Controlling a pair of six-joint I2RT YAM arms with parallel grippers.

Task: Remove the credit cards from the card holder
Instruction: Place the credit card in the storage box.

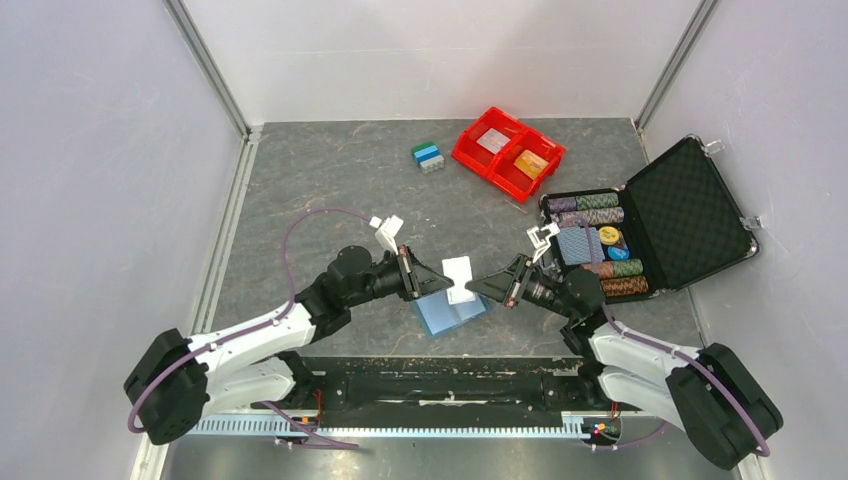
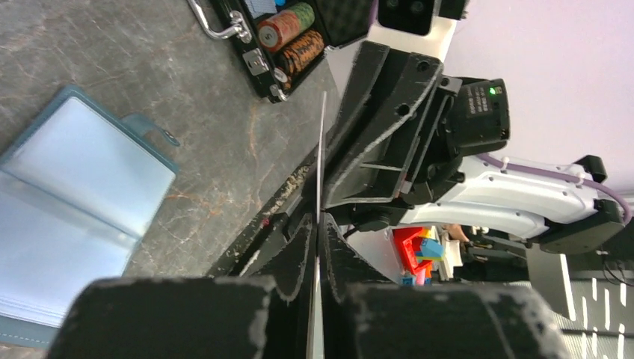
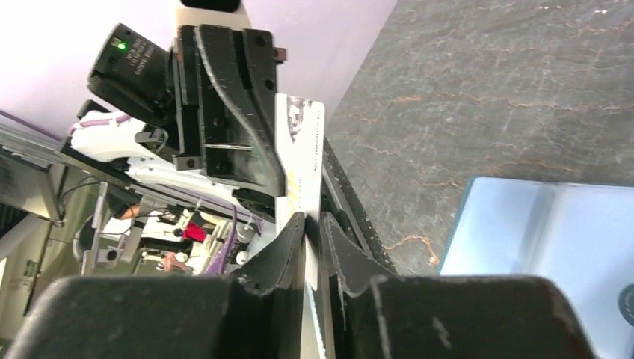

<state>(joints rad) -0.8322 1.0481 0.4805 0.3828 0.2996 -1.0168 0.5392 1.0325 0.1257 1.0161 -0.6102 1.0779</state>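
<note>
The card holder (image 1: 452, 314), thin light-blue see-through plastic, lies spread open and flat near the table's near edge. Over its far edge a whitish card (image 1: 459, 276) is pinched between the left gripper (image 1: 443, 284) and the right gripper (image 1: 478, 290). An orange card (image 1: 530, 164) and a whitish-grey card (image 1: 493, 141) lie at the back in a red bin (image 1: 508, 151).

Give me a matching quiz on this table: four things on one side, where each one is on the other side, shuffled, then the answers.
Things:
1. white card
2. card holder
3. orange card
4. poker chips

Places:
A. in the black case
B. clamped in both arms' jaws
C. spread open on the table
D. in the red bin

Pairs: 1-B, 2-C, 3-D, 4-A.
</note>
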